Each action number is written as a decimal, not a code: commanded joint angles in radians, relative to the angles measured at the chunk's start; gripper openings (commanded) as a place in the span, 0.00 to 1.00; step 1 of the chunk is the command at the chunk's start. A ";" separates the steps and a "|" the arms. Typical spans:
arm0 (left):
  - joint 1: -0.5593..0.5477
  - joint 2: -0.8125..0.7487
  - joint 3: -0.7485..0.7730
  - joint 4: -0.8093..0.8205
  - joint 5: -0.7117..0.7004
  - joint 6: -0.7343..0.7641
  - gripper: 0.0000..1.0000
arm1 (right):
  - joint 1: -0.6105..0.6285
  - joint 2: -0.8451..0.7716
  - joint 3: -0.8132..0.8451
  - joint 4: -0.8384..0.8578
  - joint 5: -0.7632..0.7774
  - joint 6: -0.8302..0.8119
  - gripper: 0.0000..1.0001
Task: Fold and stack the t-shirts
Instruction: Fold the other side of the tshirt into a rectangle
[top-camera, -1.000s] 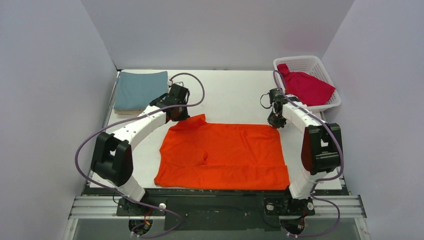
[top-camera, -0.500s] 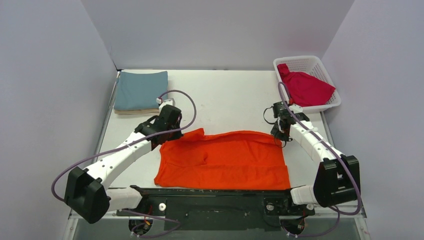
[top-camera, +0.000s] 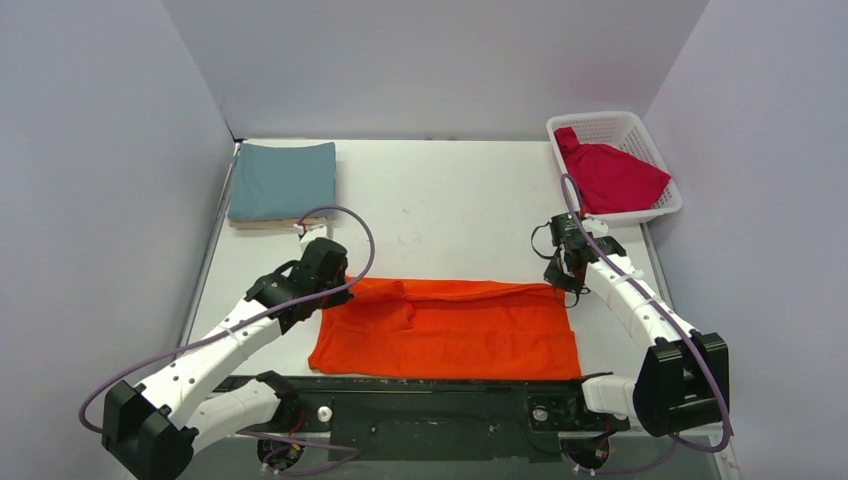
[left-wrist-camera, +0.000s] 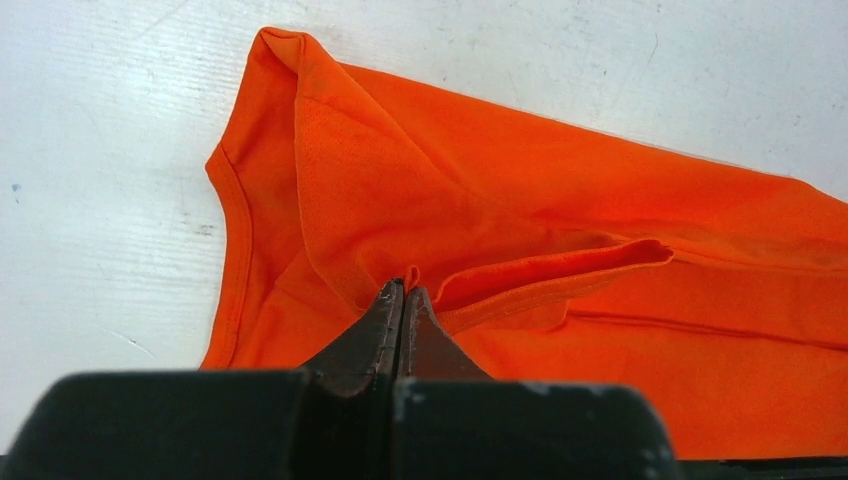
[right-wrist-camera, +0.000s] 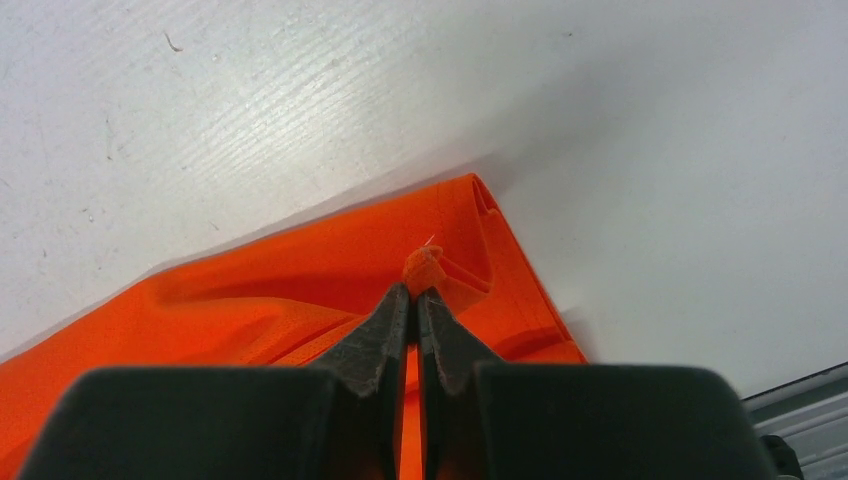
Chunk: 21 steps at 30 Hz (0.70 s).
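Crimson t-shirt (top-camera: 612, 175) in white basket (top-camera: 610, 122), seemingly bunched

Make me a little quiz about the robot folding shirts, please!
1. True or false: the crimson t-shirt lies in the white lattice basket.
2. Fill in: the folded teal-blue t-shirt sits at the far ____ corner of the table.
3. The left gripper and right gripper are both shut on which one? A) crimson B) orange t-shirt C) teal-blue
Key: 1 true; 2 left; 3 B.
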 joint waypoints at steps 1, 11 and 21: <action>-0.011 -0.068 -0.013 0.003 0.030 -0.034 0.00 | 0.011 -0.053 -0.002 -0.043 -0.009 -0.008 0.00; -0.021 -0.099 -0.050 -0.041 0.039 -0.066 0.00 | 0.013 -0.065 -0.016 -0.058 -0.013 -0.017 0.00; -0.034 -0.147 -0.188 -0.245 0.111 -0.264 0.37 | 0.017 -0.108 -0.156 -0.104 0.033 0.026 0.29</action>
